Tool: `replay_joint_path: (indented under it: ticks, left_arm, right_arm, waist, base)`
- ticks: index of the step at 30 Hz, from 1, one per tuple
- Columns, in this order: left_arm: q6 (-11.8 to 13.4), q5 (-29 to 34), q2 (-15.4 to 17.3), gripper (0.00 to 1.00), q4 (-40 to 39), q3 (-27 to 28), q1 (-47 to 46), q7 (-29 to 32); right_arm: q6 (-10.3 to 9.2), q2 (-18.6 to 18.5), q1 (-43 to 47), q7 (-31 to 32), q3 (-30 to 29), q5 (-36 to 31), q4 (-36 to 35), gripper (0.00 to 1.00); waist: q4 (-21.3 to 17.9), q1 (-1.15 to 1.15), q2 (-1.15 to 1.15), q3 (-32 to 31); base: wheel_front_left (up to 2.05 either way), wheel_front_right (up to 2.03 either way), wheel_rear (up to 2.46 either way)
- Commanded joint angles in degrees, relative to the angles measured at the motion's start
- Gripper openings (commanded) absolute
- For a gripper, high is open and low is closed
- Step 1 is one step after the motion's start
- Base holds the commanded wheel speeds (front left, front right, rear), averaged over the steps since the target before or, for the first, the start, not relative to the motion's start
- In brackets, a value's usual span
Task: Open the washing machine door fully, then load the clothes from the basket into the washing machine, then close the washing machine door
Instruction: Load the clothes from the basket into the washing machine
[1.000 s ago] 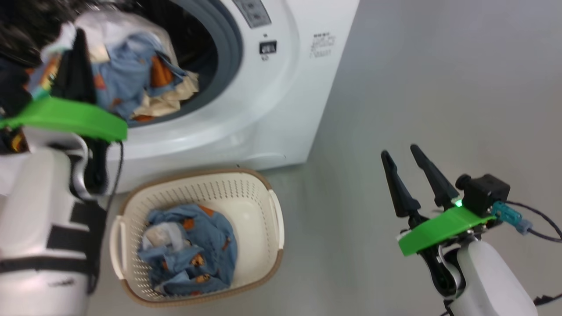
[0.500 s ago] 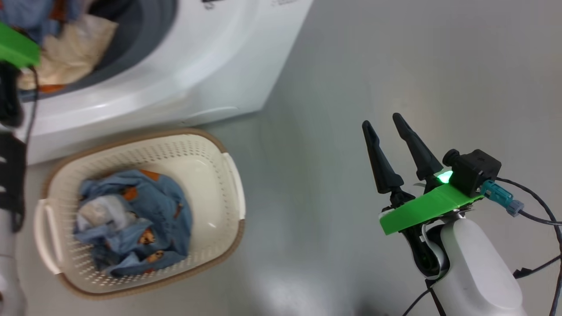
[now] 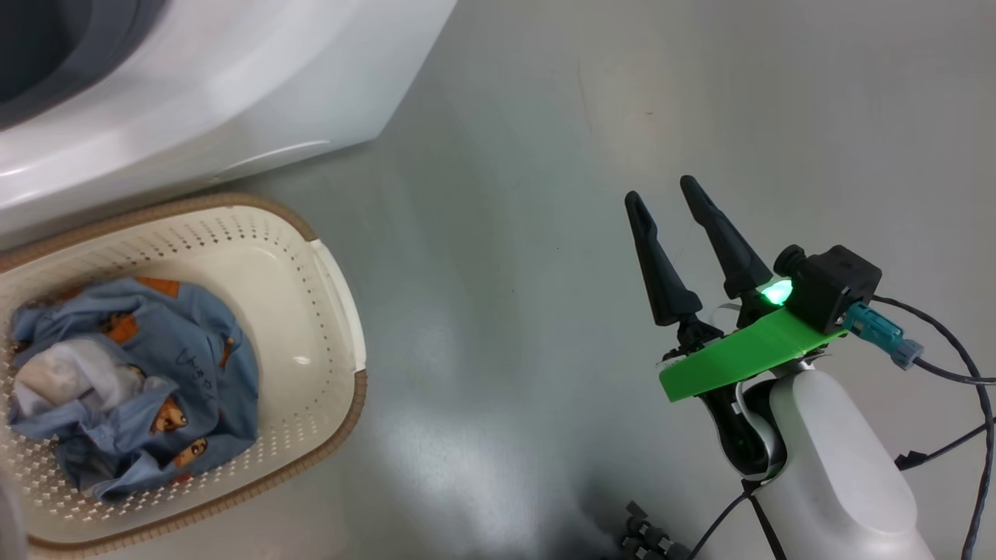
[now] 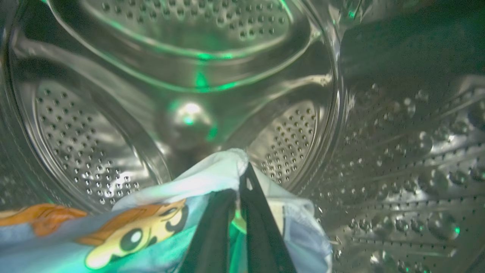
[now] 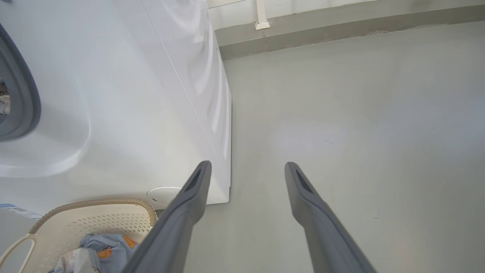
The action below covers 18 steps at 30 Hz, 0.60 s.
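Left gripper (image 4: 238, 181) now moved inside washing machine (image 4: 189, 57) drum, pinching clothes (image 4: 151, 223) at its tips, right gripper (image 3: 660, 188) spread, apart from basket (image 3: 340, 311).

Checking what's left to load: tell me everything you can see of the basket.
The basket is a cream plastic tub with perforated walls, a smooth bottom, a brown woven-look rim and a pale side handle. It stands upright on the grey floor, close in front of the washing machine; whether they touch is unclear. Crumpled blue printed clothes with a white piece lie inside.
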Motion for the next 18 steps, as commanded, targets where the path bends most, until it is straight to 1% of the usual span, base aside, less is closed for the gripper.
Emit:
replay_joint_path:
  ticks: [1, 2, 3, 4, 10, 13, 15, 18]
  left_arm:
    - [-0.1, 1.1, 1.4, 0.00, -0.9, 1.3, 1.5, -0.3]
    - [-0.1, 1.1, 1.0, 0.06, 0.7, 1.7, 2.0, -0.3]
    - [-0.1, 1.2, 0.7, 0.43, 3.3, 1.7, 2.4, -0.3]
    - [-0.1, 1.4, 0.5, 1.00, 5.1, 1.5, 2.2, -0.3]
    - [-0.1, 2.5, 0.2, 1.00, 17.4, -1.9, -0.1, -0.3]
    - [-0.1, 2.9, -0.2, 1.00, 22.6, -2.5, -1.1, -0.3]
    - [0.0, 3.0, -0.5, 1.00, 25.3, -2.8, -1.6, -0.3]
    - [0.0, 3.0, -1.0, 1.00, 26.5, -2.9, -1.1, -0.3]
  right_arm:
    - [0.09, 0.2, 0.8, -0.7, 1.2, 0.2, -1.3, 1.00]
    - [0.09, 0.2, 0.7, -0.7, 1.4, 0.3, -1.2, 1.00]
    - [0.09, 0.2, 0.7, -0.7, 1.5, 0.3, -1.1, 1.00]
    - [0.09, 0.2, 0.7, -0.7, 1.6, 0.3, -1.0, 1.00]
    - [0.09, 0.2, 0.9, -0.7, 1.4, -0.1, -0.4, 1.00]
    - [0.09, 0.2, 0.9, -0.7, 1.5, -0.1, -0.1, 1.00]
    - [0.09, 0.2, 1.0, -0.7, 1.5, -0.1, 0.3, 1.00]
    - [0.09, 0.2, 1.0, -0.7, 1.4, -0.2, 0.7, 1.00]
  waist:
    - [-0.3, 0.00, 0.00, 0.2]
    - [-0.2, 0.00, 0.00, -0.1]
    - [0.0, 0.00, 0.00, -0.4]
    - [0.2, 0.00, 0.00, -0.6]
    - [1.6, 0.00, 0.00, -2.5]
    - [2.2, 0.00, 0.00, -3.8]
    - [2.7, 0.00, 0.00, -4.8]
    - [3.3, 0.00, 0.00, -6.3]
  base:
    - [0.00, 0.00, 0.00]
    - [0.00, 0.00, 0.00]
    - [0.00, 0.00, 0.00]
    - [0.00, 0.00, 0.00]
    - [0.00, 0.00, 0.00]
    - [0.00, 0.00, 0.00]
    - [0.00, 0.00, 0.00]
    - [0.00, 0.00, 0.00]
